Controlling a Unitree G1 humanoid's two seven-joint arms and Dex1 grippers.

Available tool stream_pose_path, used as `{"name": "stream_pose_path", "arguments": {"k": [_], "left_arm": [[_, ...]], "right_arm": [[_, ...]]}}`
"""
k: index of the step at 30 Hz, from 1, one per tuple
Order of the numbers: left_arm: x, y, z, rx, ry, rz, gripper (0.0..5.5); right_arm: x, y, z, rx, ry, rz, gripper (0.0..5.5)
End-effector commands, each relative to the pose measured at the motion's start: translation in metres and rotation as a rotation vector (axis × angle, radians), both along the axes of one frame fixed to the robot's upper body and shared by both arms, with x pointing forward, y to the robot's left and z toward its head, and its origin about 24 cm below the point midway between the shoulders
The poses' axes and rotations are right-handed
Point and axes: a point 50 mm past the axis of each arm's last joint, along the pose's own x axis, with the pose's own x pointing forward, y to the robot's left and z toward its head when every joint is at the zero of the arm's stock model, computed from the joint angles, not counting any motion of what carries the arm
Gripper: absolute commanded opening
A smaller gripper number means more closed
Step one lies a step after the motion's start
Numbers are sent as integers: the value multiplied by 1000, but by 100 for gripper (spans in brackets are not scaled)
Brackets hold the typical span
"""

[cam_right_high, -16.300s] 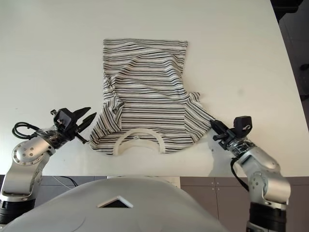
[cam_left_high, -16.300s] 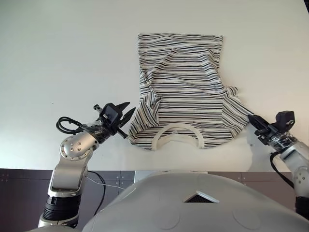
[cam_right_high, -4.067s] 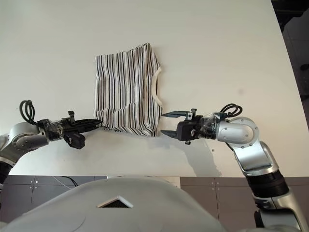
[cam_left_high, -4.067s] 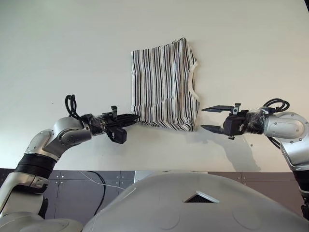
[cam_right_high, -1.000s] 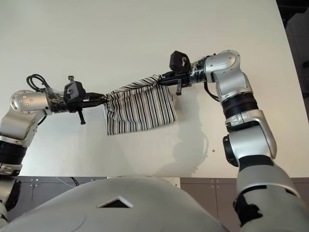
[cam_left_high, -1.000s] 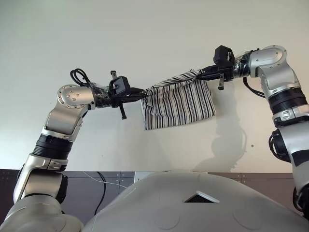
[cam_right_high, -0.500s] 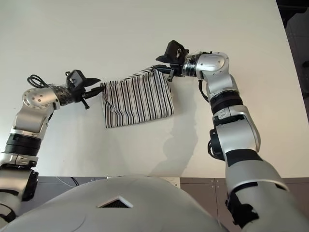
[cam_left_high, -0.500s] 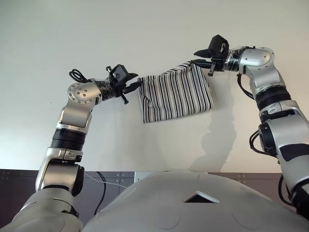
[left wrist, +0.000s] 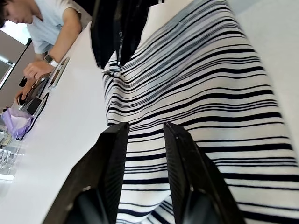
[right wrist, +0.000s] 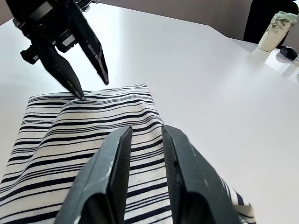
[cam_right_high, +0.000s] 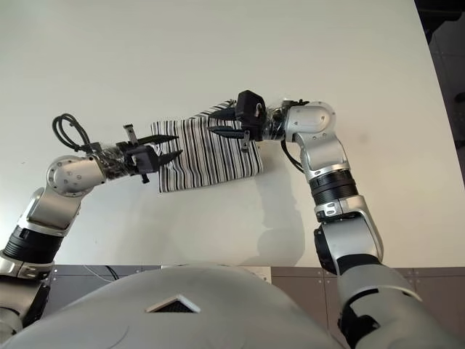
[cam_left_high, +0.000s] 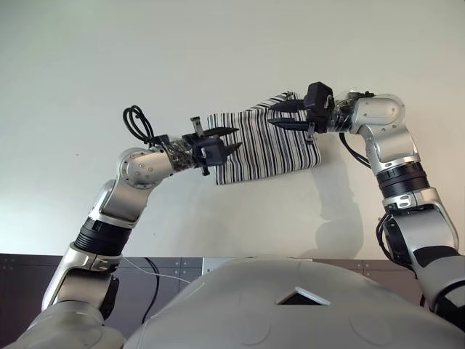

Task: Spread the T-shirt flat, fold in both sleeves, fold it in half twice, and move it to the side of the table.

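My left claw (cam_left_high: 227,139) hangs over the left edge of the T-shirt (cam_left_high: 270,145). It is only partly open, its two dark fingers (cam_left_high: 218,131) pointing right across the cloth, and it has hold of nothing. From my right wrist I see that same claw (right wrist: 93,90) with one tip down at the shirt's corner. Whether the tip presses on the cloth or sits just above it I cannot tell. From my left wrist, the fingers (left wrist: 110,168) stand apart, with striped cloth (left wrist: 210,93) showing in the gap between them.

The T-shirt lies on the white bench (cam_left_high: 109,65), between my two claws. It is folded into a small, roughly rectangular packet. Its black and white stripes run from the far edge toward me, and the packet sits slightly askew, its right side a little farther from me than its left. The top layer looks mostly smooth, with a few soft ripples near the left side.

My right claw (cam_left_high: 272,114) is over the far right part of the shirt and points left, toward my other claw. It too is only partly open and grips nothing. Its fingers (right wrist: 114,168) are parted above the stripes, and the cloth (right wrist: 70,154) lies loose beneath them.

Far off past the shirt, a pale cup (right wrist: 279,29) stands upright.
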Motion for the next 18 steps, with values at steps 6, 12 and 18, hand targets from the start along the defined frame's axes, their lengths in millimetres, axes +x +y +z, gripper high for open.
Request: {"name": "stream_pose_path", "arguments": {"k": [6,12,18], "left_arm": [[7,18,-23,81,28,59,136],[4,48,-42,153,112,128,136],[31,54,-23,-64,57,308,136]], "right_arm": [[13,5,-37,-151,64,-29,114],[11,-17,-64,-248,124,-149,114],[8,-54,-81,-320,167,-358,114]]}}
